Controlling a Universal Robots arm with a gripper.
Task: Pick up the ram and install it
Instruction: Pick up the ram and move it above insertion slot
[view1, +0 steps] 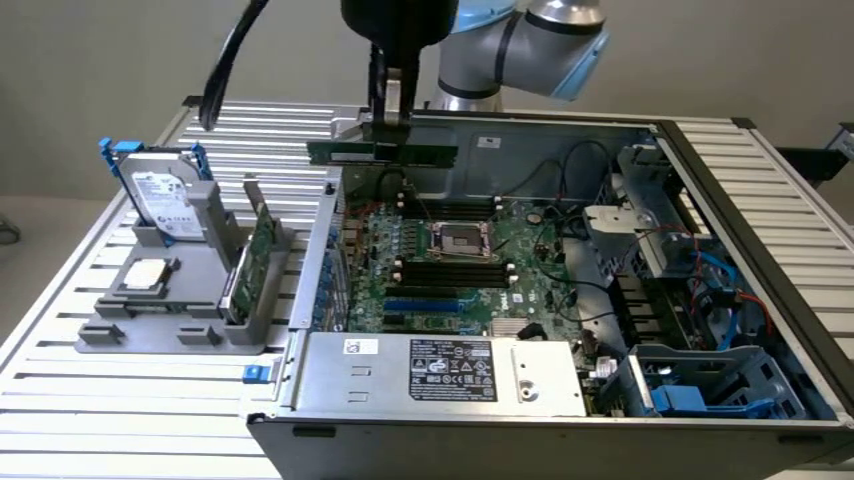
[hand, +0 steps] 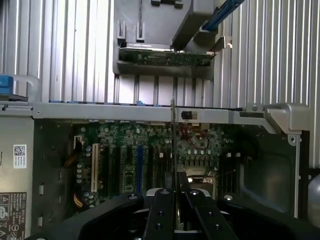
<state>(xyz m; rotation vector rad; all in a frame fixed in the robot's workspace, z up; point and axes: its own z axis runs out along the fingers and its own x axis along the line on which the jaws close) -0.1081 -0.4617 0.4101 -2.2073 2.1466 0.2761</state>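
Aloft, long narrow green ram (view1: 427, 156), level, pinched in the closed gripper (view1: 387, 146)

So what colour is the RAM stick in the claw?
Green: the RAM stick shows best in the exterior view.

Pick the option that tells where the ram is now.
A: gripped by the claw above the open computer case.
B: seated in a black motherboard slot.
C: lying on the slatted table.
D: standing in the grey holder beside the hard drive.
A: the claw is shut on the ram, which hangs over the open case, clear of the motherboard.
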